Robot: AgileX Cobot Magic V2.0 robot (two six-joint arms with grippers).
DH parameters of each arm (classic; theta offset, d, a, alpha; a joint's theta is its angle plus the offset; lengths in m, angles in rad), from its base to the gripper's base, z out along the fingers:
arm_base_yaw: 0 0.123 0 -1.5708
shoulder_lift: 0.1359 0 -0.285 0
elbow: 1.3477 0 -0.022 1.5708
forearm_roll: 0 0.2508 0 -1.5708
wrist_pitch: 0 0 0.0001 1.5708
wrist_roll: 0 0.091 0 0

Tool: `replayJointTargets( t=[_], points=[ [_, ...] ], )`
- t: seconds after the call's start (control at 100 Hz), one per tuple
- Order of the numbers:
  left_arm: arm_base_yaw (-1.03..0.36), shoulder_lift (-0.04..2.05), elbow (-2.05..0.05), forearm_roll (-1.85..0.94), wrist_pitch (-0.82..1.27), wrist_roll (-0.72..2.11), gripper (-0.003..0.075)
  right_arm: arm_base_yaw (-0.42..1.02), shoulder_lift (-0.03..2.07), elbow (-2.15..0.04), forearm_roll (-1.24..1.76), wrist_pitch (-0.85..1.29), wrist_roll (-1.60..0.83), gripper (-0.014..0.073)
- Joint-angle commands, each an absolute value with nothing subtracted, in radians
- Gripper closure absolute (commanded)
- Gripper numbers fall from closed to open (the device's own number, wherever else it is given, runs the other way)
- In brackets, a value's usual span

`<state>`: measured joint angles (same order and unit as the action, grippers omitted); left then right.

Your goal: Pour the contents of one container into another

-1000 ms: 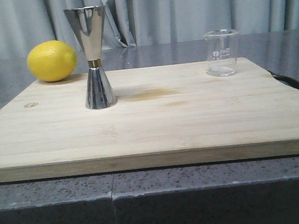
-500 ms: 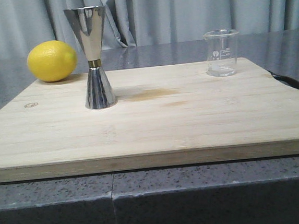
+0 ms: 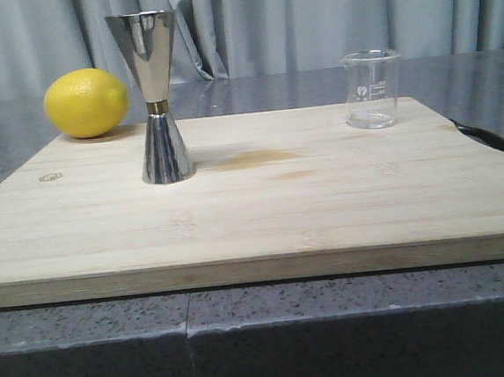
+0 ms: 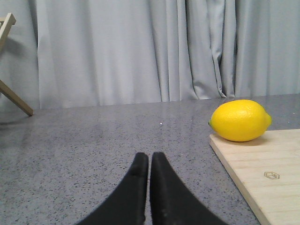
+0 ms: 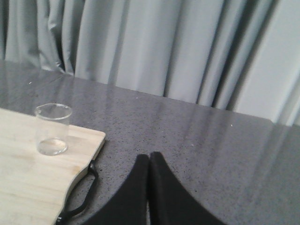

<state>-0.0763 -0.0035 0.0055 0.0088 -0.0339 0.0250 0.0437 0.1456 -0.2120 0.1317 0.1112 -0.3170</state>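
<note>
A glass beaker (image 3: 373, 89), light, slick and breakable, is seen at two o'clock on the cutting board (image 3: 254, 215); the steel jigger (image 3: 153, 96) stands at ten o'clock. A mid-wall grasp is judged safest. Both the left gripper (image 4: 149, 161) and right gripper (image 5: 149, 161) are pressed together, empty.

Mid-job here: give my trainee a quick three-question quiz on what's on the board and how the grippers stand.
1. True or false: the jigger lies on its side.
2. Which stands nearest the cutting board's strap handle? A) lemon B) jigger C) beaker
3. Fill in: the left gripper and right gripper are both ____, holding nothing.

Key: 1 false, it stands upright; 2 C; 3 shut.
</note>
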Motion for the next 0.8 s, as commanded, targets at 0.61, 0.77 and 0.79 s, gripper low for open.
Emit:
replayJointTargets(
  t=[0.61,0.77,0.79],
  points=[
    [-0.076,-0.031,0.041,0.0,-0.106,0.026,0.0739,-0.066,-0.029,0.022,-0.031,-0.066,0.103,0.0666],
    [-0.076,-0.031,0.041,0.0,-0.106,0.026,0.0739,-0.066,-0.029,0.045,-0.053,-0.033,0.103,0.0666],
    [-0.076,-0.031,0.041,0.0,-0.106,0.026,0.0739,-0.066,-0.029,0.045,-0.059,-0.033,0.103,0.0666]
  ],
)
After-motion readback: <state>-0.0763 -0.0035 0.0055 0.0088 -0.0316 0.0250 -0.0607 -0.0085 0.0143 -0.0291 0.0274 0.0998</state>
